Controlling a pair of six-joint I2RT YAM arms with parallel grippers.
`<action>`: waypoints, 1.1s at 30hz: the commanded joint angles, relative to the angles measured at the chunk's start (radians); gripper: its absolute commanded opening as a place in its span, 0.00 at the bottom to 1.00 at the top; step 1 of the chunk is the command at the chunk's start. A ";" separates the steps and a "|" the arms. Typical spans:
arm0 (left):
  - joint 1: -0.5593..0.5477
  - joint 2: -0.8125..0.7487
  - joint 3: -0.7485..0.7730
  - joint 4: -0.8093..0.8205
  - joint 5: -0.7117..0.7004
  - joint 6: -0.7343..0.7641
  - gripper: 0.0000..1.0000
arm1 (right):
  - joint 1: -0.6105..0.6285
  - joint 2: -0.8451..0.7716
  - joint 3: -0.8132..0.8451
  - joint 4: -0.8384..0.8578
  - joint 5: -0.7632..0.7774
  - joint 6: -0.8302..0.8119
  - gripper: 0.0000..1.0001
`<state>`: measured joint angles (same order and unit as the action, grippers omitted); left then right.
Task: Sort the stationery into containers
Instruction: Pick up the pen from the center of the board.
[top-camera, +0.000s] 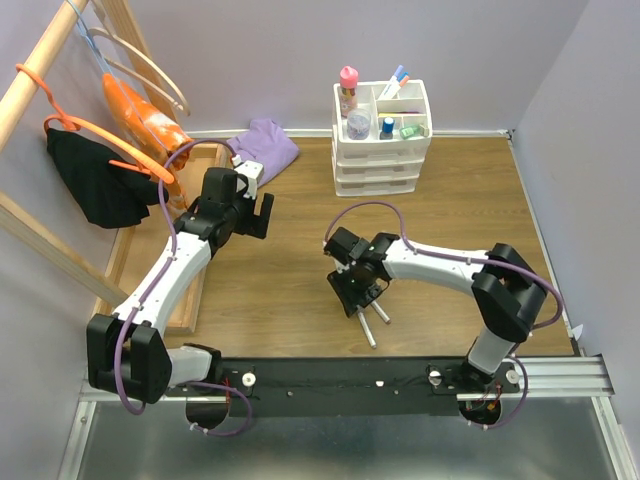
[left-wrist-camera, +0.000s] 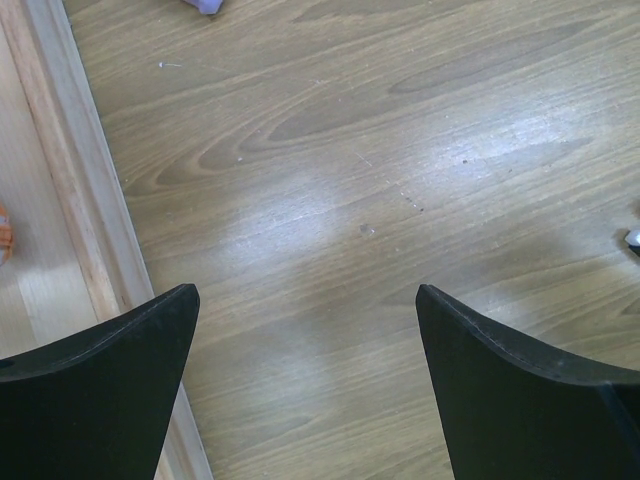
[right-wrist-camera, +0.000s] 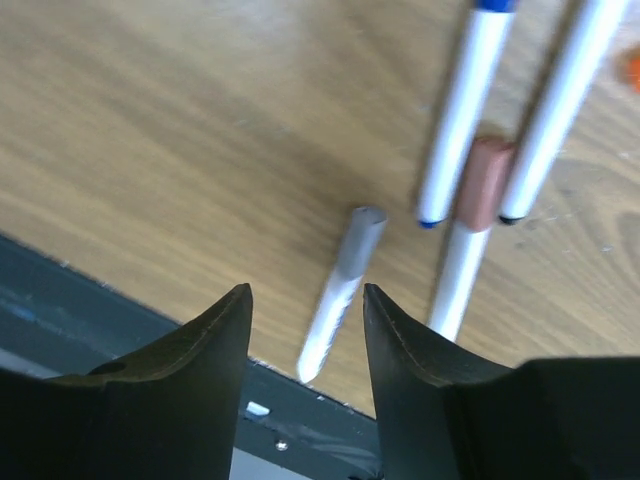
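Observation:
Several thin white markers lie on the table near its front edge (top-camera: 370, 325). In the right wrist view a grey-capped marker (right-wrist-camera: 340, 285) lies between and below my open right gripper (right-wrist-camera: 305, 300), untouched. A blue-capped marker (right-wrist-camera: 462, 110), a brown-capped marker (right-wrist-camera: 472, 225) and a black-tipped marker (right-wrist-camera: 562, 105) lie just to its right. The right gripper (top-camera: 362, 297) hovers over them. The white drawer unit (top-camera: 378, 160) holds a pink-capped glue bottle (top-camera: 348, 90), a grey jar (top-camera: 358, 124), markers (top-camera: 395, 80) and a mint highlighter (top-camera: 411, 130) in its top compartments. My left gripper (top-camera: 262, 215) is open and empty over bare table (left-wrist-camera: 305, 300).
A long wooden tray (top-camera: 190, 290) lies along the left, and its rim shows in the left wrist view (left-wrist-camera: 90, 200). A purple cloth (top-camera: 265, 145) lies at the back. A wooden rack with hangers and clothes (top-camera: 100, 150) stands at the far left. The black rail (right-wrist-camera: 120, 330) borders the table's front edge.

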<state>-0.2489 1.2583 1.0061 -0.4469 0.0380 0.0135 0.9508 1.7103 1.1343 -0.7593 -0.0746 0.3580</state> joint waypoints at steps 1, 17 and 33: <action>0.002 -0.014 -0.011 0.010 0.031 -0.009 0.99 | -0.069 0.047 -0.037 0.018 0.049 0.001 0.51; 0.005 0.038 -0.001 0.028 0.036 -0.040 0.99 | -0.035 0.164 -0.077 0.043 -0.056 -0.002 0.26; 0.005 0.113 0.112 -0.075 0.218 0.052 0.98 | -0.337 0.144 0.729 -0.017 -0.290 -0.278 0.01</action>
<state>-0.2485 1.3563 1.0760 -0.4969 0.1226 0.0170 0.8078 1.8328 1.5700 -0.8288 -0.1909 0.1780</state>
